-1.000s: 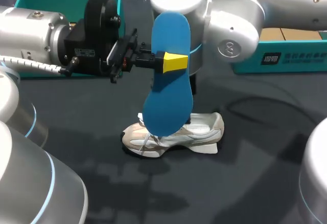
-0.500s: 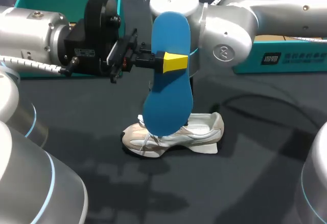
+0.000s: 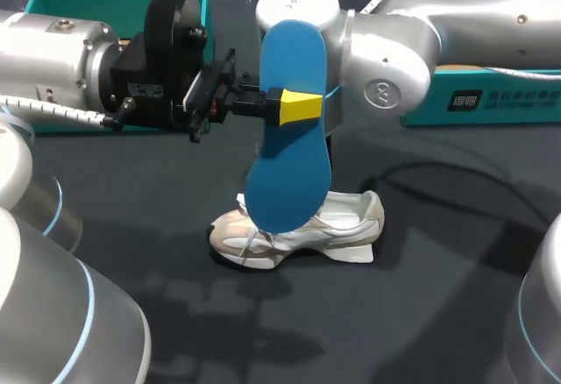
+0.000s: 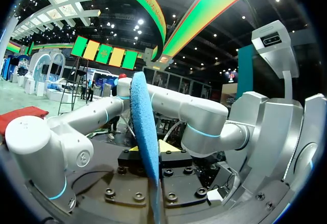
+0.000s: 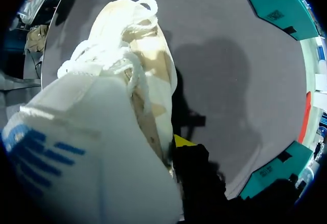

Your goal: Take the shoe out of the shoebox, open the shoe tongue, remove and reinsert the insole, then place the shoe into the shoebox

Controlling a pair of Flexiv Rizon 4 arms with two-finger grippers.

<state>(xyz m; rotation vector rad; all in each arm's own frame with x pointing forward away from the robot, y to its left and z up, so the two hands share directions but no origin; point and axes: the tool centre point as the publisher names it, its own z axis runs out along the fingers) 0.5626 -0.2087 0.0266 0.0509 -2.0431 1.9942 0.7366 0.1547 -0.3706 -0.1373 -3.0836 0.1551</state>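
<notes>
Insole (image 3: 289, 160): thin blue foam, probably light and bendy, best gripped mid-length. My left pincer (image 3: 286, 108) is clamped across its upper half, centre frame. Long axis near vertical, broader end down over the shoe (image 3: 337, 226), which lies on the surface (image 3: 421, 314), toe pointing left. Right pincer (image 5: 184, 147) is by the shoe, grip unreadable

Shoe (image 5: 102, 132) fills most of this one. It's white and cream and super close, with blue marks on the nearest part and the laces (image 5: 127, 50) bunched up further ahead. Right gripper (image 5: 176, 150) sits tight against its side. Dark grey worktop (image 5: 230, 81) beyond, with a teal shoebox (image 5: 273, 6) at the edge and another teal box (image 5: 265, 178) nearer the gripper.
</notes>
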